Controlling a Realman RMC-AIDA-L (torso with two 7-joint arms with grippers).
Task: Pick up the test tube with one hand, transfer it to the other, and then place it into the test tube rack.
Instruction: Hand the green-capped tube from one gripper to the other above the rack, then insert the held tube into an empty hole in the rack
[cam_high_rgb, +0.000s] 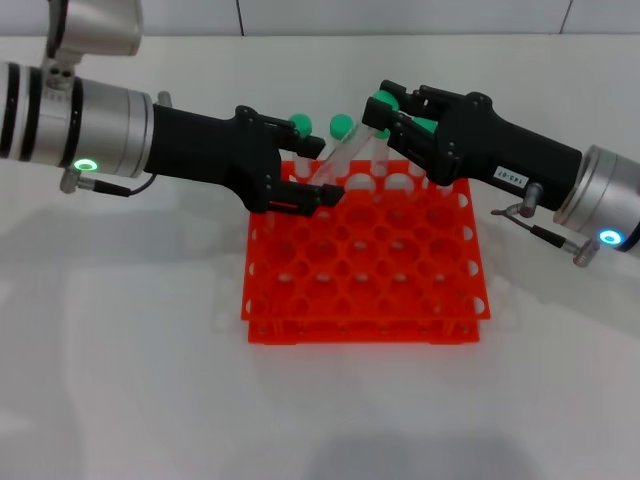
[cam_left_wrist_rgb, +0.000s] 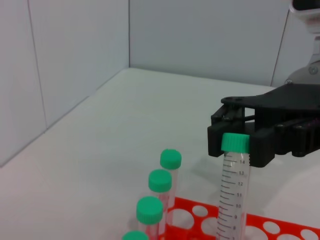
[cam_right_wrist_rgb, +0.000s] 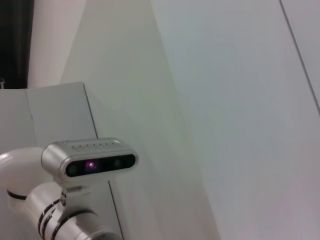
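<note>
Right gripper (cam_high_rgb: 392, 112) clamps test tube (cam_high_rgb: 352, 150) cap; left gripper (cam_high_rgb: 325, 172) is opening at its base; capped tubes (cam_left_wrist_rgb: 160, 181) behind, above rack (cam_high_rgb: 365, 290).

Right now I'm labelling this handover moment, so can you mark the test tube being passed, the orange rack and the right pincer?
test tube (cam_left_wrist_rgb: 232, 200): left wrist view, on its clear graduated body.
test tube rack (cam_high_rgb: 365, 305): head view, on its top plate.
right pincer (cam_high_rgb: 392, 112): head view, between its fingertips at the cap.

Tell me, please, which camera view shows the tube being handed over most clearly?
The left wrist view: the test tube stands at its lower right, green cap and printed scale plain, with the right gripper at the cap. The head view shows it tilted between both grippers, partly covered. The right wrist view misses it.
</note>
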